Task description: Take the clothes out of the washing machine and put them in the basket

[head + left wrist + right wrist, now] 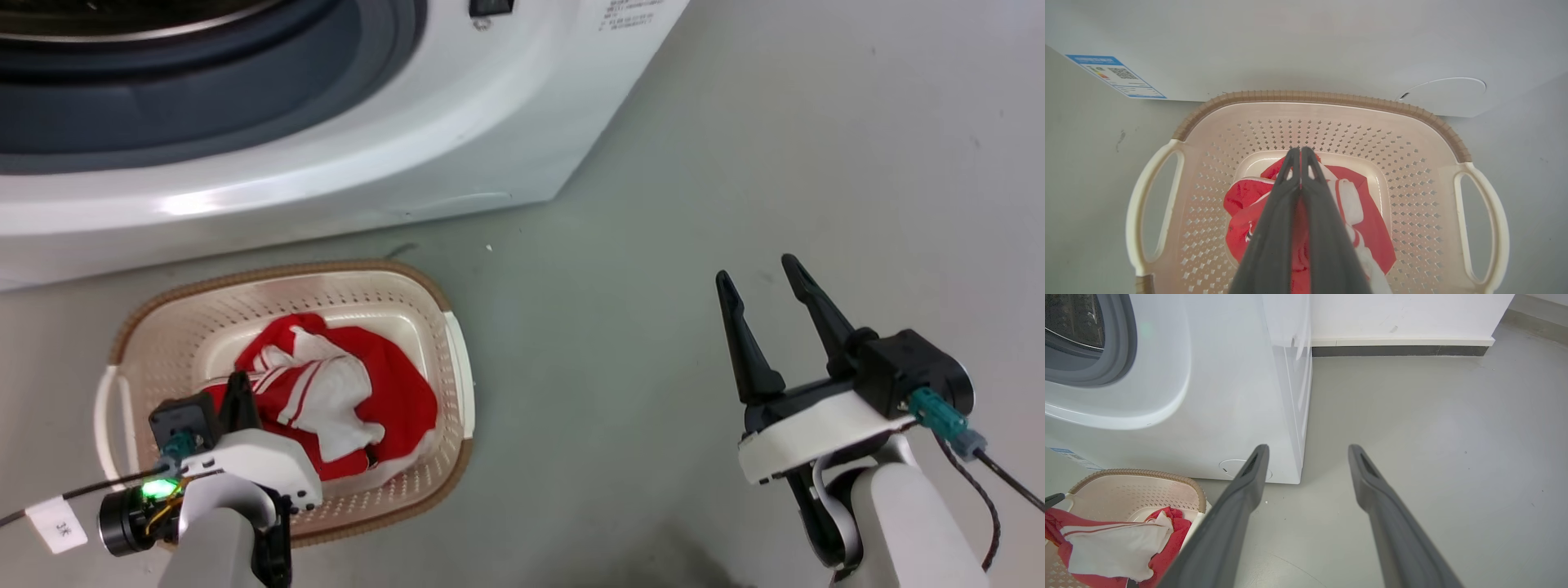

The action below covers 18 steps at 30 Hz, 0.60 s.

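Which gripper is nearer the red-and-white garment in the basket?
Left. The left gripper, fingers shut, hangs right over the garment in the basket; the right gripper, open, is off to the basket's right, over the floor.

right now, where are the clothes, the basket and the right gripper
clothes (pixel 343 396): head view, on the white panel in the middle of the heap
basket (pixel 1306 97): left wrist view, on the brown rim at the far side
right gripper (pixel 757 271): head view, midway between its two spread fingertips

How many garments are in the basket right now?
1: a red-and-white garment bunched in the basket, in front of the washing machine. Another could be hidden underneath it.
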### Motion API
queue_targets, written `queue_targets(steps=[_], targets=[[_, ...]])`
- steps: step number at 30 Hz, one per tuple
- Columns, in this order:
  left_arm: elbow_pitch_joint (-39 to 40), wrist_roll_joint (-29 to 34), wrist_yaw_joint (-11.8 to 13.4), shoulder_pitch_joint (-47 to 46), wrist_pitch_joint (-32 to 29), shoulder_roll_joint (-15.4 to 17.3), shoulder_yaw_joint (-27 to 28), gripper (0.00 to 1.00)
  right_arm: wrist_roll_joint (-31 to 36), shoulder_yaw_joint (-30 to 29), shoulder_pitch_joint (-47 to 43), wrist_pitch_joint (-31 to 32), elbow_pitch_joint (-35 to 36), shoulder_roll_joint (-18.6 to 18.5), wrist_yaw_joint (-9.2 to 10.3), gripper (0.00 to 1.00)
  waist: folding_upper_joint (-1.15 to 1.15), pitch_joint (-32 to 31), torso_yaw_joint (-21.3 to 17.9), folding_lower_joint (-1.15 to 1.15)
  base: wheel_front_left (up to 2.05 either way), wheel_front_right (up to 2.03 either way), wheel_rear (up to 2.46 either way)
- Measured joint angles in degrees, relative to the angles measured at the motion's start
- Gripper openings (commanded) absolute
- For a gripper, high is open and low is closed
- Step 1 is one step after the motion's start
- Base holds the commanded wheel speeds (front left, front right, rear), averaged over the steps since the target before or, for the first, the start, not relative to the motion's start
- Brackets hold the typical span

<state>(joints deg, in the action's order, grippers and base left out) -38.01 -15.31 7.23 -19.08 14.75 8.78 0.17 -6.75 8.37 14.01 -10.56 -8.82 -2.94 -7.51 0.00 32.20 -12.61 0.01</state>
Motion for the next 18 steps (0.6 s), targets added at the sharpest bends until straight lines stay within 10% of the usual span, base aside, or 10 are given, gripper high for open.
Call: queue_targets(steps=[18], targets=[[-17.0, 1.7, 0.5, -11.9, 0.3, 5.1, 2.8, 0.00, -4.4, 4.7, 7.2, -4.0, -5.3, 0.0, 0.00, 1.00, 0.00, 15.4, -6.9, 0.00, 0.00, 0.00, 0.00]])
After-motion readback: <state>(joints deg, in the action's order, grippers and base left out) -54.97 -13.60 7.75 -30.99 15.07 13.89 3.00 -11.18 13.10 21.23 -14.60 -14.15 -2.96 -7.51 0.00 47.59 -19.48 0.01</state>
